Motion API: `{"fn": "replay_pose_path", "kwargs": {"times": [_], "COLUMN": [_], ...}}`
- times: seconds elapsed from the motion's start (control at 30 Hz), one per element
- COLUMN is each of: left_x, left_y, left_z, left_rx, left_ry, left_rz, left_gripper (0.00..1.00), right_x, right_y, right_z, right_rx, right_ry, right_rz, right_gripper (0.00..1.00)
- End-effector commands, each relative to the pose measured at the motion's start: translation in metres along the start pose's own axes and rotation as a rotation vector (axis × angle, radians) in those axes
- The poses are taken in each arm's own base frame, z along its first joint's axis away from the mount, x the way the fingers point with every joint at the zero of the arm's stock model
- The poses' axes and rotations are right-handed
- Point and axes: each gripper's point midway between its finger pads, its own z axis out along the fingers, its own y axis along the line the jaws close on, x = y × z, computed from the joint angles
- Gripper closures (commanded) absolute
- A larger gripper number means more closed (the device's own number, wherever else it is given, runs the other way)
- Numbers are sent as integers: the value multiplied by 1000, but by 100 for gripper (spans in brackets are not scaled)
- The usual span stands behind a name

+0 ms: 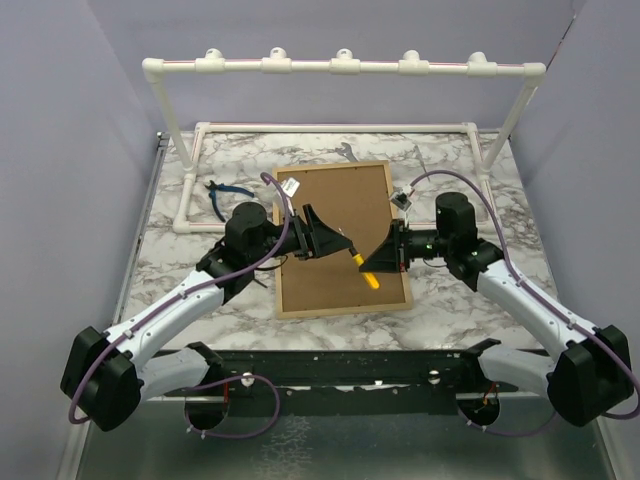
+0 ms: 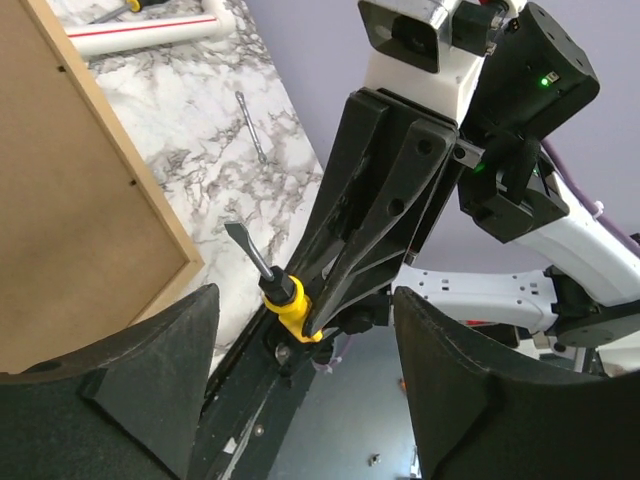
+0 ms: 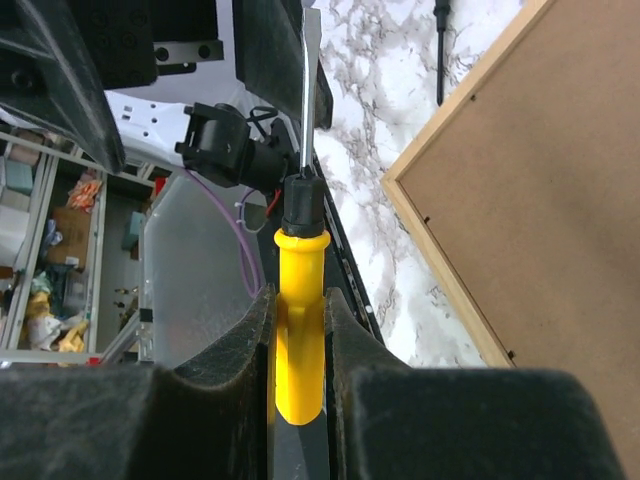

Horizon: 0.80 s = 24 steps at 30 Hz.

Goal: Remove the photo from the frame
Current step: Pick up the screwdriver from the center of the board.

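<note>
The frame [image 1: 335,205] lies face down on the marble table, brown fibreboard back up; its back also shows in the left wrist view [image 2: 70,230] and the right wrist view [image 3: 540,170]. The photo is hidden under that back. My right gripper [image 1: 380,262] [image 3: 297,310] is shut on the yellow handle of a screwdriver [image 1: 369,277] [image 3: 300,340], held above the frame's near right part. The flat blade points toward my left gripper [image 1: 347,248] [image 2: 300,330]. That gripper hovers over the frame's middle with its jaws open, facing the screwdriver [image 2: 285,305] and touching nothing.
A white PVC pipe rack [image 1: 340,67] spans the back of the table, with its base rail [image 1: 330,127] on the surface. Blue-handled pliers [image 1: 228,192] lie left of the frame.
</note>
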Motion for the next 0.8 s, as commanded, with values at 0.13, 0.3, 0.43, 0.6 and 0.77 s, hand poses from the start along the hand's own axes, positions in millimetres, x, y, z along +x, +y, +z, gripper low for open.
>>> {"fn": "replay_pose_path", "kwargs": {"times": [0.13,0.3,0.43,0.6,0.77], "left_x": [3,3,9,11,2], "left_y": [10,16,42,41,38], "left_z": [9,10,6,6,6], "left_rx": [-26,-52,-204,-198,-192], "left_ry": [-19,-26,-17,10,-1], "left_rz": [-66,-111,-200,-309,-338], "left_gripper": [40,47,23,20,25], "right_x": [-6,1,2,6,4], "right_y": [23,19,4,-15,-20], "right_z": [8,10,5,3,1], "right_rx": [-62,-34,96,324,420], "right_ry": [17,45,56,112,112], "right_rz": [-122,-134,-193,-312,-390], "right_gripper": [99,99,99,99,99]}}
